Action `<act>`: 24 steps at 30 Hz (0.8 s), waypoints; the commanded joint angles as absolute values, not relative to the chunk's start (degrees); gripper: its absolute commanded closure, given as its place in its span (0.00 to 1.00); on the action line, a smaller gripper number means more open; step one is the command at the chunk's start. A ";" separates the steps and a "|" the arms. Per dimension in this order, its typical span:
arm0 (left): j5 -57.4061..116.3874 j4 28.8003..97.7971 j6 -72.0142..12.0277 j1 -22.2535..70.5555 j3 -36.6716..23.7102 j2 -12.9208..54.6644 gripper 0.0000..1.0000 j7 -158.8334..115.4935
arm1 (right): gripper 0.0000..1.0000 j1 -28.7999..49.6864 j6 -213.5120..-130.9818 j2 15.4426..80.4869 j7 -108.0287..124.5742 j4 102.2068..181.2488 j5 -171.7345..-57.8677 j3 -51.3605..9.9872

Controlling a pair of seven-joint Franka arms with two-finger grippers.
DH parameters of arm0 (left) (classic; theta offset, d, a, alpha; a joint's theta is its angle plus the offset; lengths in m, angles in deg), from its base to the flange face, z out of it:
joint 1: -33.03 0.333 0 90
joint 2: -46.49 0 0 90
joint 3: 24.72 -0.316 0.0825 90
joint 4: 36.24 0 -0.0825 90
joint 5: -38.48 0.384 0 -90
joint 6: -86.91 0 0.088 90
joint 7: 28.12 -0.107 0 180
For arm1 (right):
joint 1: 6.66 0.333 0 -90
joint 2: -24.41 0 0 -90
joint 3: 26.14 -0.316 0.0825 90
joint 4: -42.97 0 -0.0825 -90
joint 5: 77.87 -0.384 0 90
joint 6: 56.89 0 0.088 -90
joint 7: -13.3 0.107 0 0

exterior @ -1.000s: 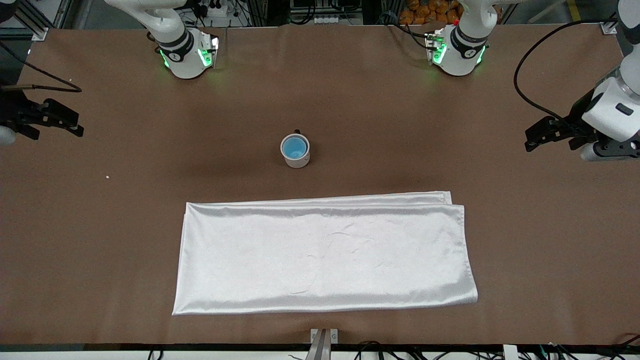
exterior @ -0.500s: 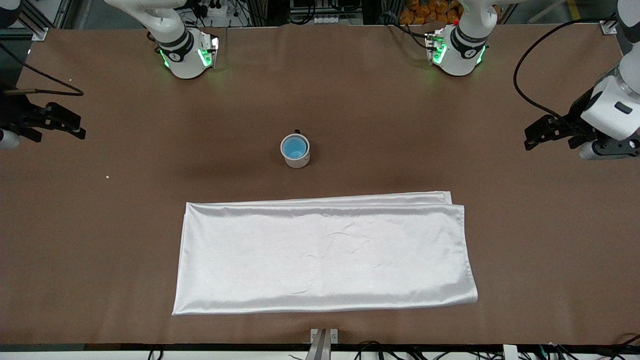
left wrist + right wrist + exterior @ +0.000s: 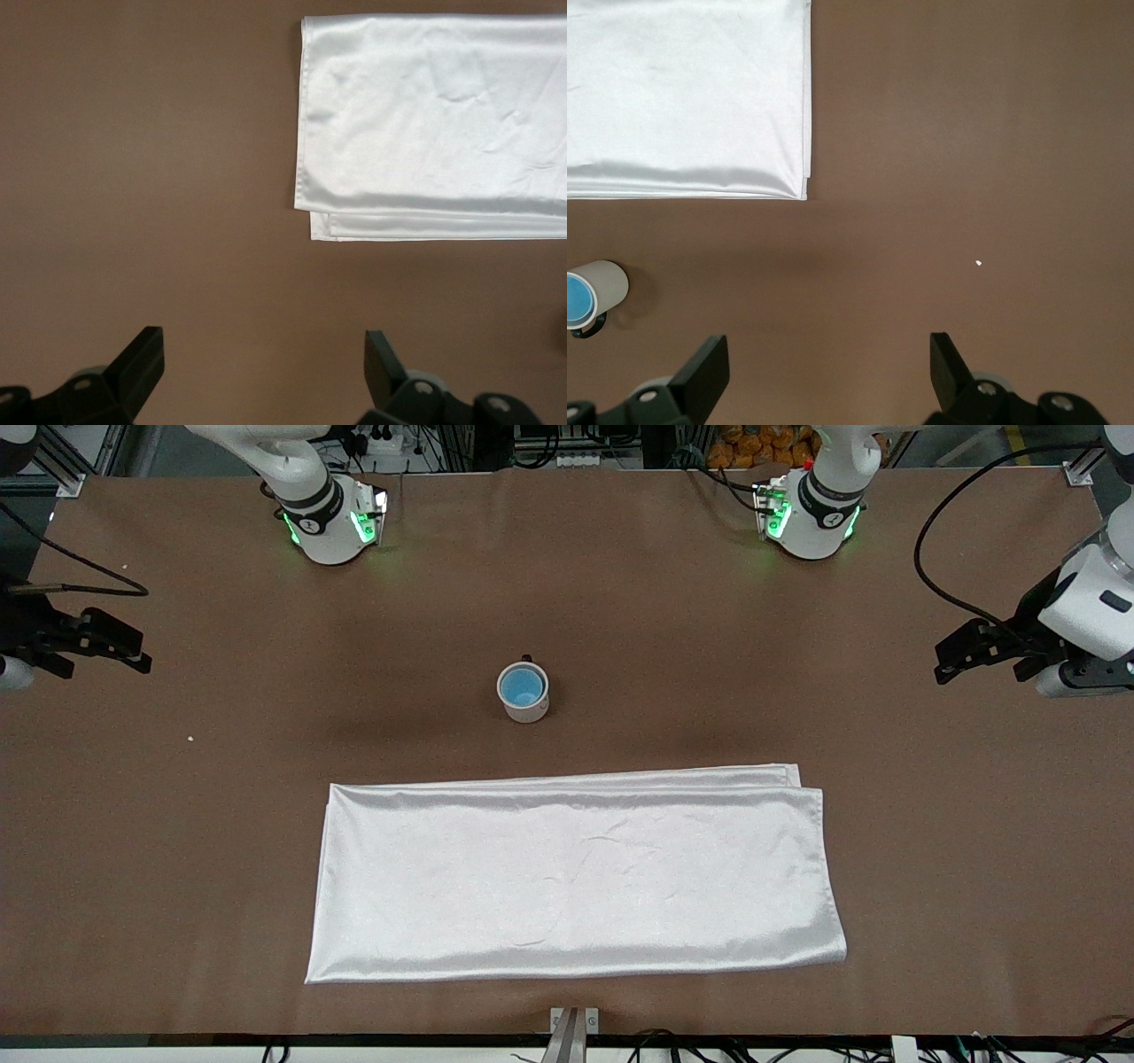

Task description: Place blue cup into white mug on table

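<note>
The blue cup [image 3: 521, 685] sits upright inside the white mug [image 3: 526, 708], which stands on the brown table [image 3: 709, 646] near its middle. The mug's black handle points toward the robots' bases. The right wrist view shows the mug [image 3: 607, 282] with the cup [image 3: 578, 297] in it at the frame's edge. My left gripper [image 3: 944, 662] is open and empty over the left arm's end of the table; it also shows in the left wrist view [image 3: 263, 350]. My right gripper [image 3: 140, 651] is open and empty over the right arm's end, and shows in the right wrist view [image 3: 828, 354].
A folded white satin cloth [image 3: 576, 872] lies flat, nearer to the front camera than the mug; it also shows in the left wrist view [image 3: 434, 115] and the right wrist view [image 3: 682, 88]. A small white speck [image 3: 190, 737] lies toward the right arm's end.
My left gripper has drawn back slightly toward the left arm's end of the table. The right gripper, the mug and the cup have hardly moved.
</note>
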State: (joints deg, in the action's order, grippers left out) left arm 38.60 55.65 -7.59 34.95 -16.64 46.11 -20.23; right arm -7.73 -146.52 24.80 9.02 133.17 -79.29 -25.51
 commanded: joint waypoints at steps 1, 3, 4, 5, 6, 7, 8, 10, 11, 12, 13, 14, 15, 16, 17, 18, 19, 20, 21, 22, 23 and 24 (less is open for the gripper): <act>37.87 55.96 -6.96 35.22 -16.54 47.20 0.00 -22.06 | 0.00 -8.41 -146.63 25.20 9.70 132.35 -79.71 -26.05; 37.87 55.61 -6.96 35.22 -16.46 47.11 0.00 -21.88 | 0.00 -8.41 -146.89 25.20 9.70 132.44 -79.71 -26.05; 37.87 55.52 -6.96 35.14 -16.46 47.11 0.00 -21.88 | 0.00 -8.41 -146.98 25.20 9.70 132.44 -79.63 -26.05; 37.87 55.43 -6.96 35.13 -16.46 47.11 0.00 -21.88 | 0.00 -8.41 -146.98 25.20 9.70 132.44 -79.63 -26.05; 37.87 55.35 -6.96 35.13 -16.46 47.02 0.00 -21.88 | 0.00 -8.41 -146.98 25.20 9.70 132.44 -79.63 -26.05; 37.87 55.34 -6.96 35.13 -16.46 47.02 0.00 -21.88 | 0.00 -8.41 -146.98 25.20 9.70 132.44 -79.63 -26.05; 37.87 55.34 -6.96 35.13 -16.46 46.93 0.00 -21.88 | 0.00 -8.41 -146.98 25.20 9.70 132.44 -79.63 -26.05; 37.78 55.26 -6.96 35.22 -16.46 46.85 0.00 -21.88 | 0.00 -8.41 -146.98 25.20 9.70 132.44 -79.63 -26.05; 37.78 55.26 -6.96 35.31 -16.54 46.76 0.00 -21.88 | 0.00 -8.41 -146.98 25.20 9.70 132.44 -79.63 -26.05; 37.78 55.26 -6.96 35.31 -16.54 46.76 0.00 -21.88 | 0.00 -8.41 -146.98 25.20 9.70 132.44 -79.63 -26.05; 37.78 55.26 -6.96 35.40 -16.54 46.67 0.00 -21.88 | 0.00 -8.41 -146.98 25.20 9.70 132.44 -79.63 -26.05; 37.78 55.26 -6.96 35.40 -16.54 46.67 0.00 -21.88 | 0.00 -8.41 -146.98 25.20 9.70 132.44 -79.63 -26.05; 37.78 55.26 -6.96 35.40 -16.54 46.67 0.00 -21.62 | 0.00 -8.41 -146.89 25.20 9.70 132.44 -79.63 -26.05; 37.78 55.17 -6.96 35.40 -16.54 46.67 0.00 -21.44 | 0.00 -8.41 -146.89 25.20 9.70 132.44 -79.63 -26.05; 37.69 55.17 -6.96 35.40 -16.54 46.67 0.00 -21.18 | 0.00 -8.41 -146.89 25.20 9.70 132.44 -79.63 -26.05; 37.69 55.08 -6.96 35.49 -16.54 46.67 0.00 -21.09 | 0.00 -8.41 -146.89 25.20 9.70 132.44 -79.63 -26.05; 37.69 54.99 -6.96 35.49 -16.54 46.67 0.00 -21.00 | 0.00 -8.41 -146.80 25.12 9.70 132.44 -79.63 -26.05; 37.69 54.99 -6.96 35.49 -16.54 46.67 0.00 -20.91 | 0.00 -8.33 -146.89 25.20 9.70 132.44 -79.63 -26.05; 37.69 54.99 -6.96 35.49 -16.63 46.67 0.00 -20.91 | 0.00 -8.41 -146.89 25.20 9.70 132.44 -79.63 -26.05; 37.69 54.99 -6.96 35.49 -16.63 46.67 0.00 -20.91 | 0.00 -8.41 -146.89 25.12 9.70 132.44 -79.63 -26.05; 37.69 54.99 -6.96 35.49 -16.63 46.67 0.00 -20.91 | 0.00 -8.41 -146.89 25.12 9.70 132.44 -79.63 -26.05; 37.69 54.99 -6.96 35.49 -16.63 46.67 0.00 -20.91 | 0.00 -8.41 -146.89 25.12 9.70 132.44 -79.63 -26.05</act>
State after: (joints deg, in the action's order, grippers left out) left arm 38.60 55.40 -7.59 35.00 -16.66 46.24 -20.26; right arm -7.73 -146.96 24.85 9.02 133.17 -79.29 -25.51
